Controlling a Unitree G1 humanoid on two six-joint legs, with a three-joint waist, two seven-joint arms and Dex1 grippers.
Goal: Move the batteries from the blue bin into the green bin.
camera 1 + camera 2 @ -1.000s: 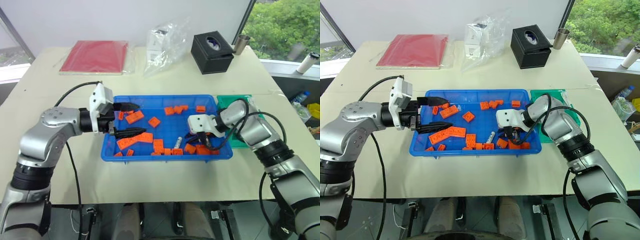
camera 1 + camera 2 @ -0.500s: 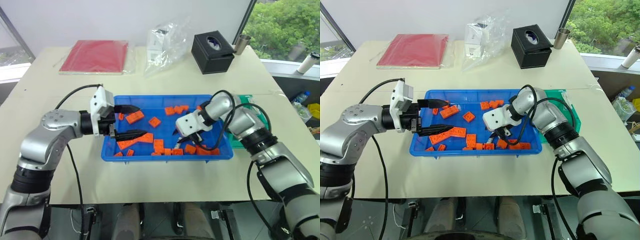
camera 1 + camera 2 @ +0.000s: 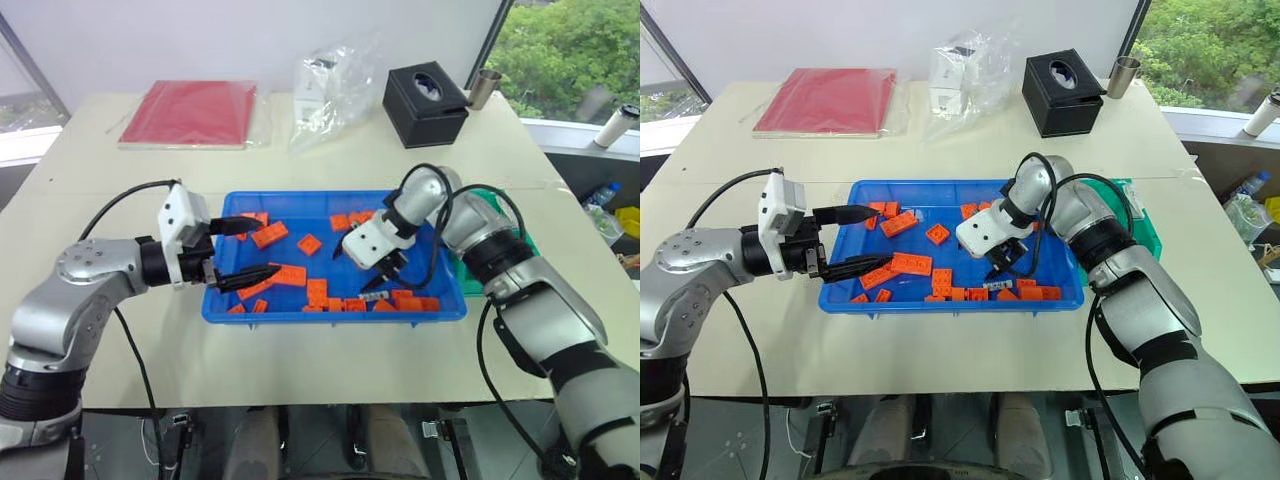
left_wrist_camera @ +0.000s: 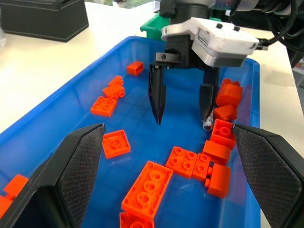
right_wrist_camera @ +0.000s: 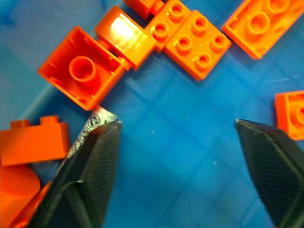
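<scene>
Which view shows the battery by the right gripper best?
The left wrist view: the battery lies in the blue bin beside one finger of the open right gripper. The right wrist view shows one end behind a finger. The eye views show a small sliver.

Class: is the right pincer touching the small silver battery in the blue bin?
Cannot tell. In the left wrist view, one finger of the right pincer overlaps the battery; contact unclear.

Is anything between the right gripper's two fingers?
Only bare floor of the blue bin, in the right wrist view. The battery lies at one finger, outside the gap.
</scene>
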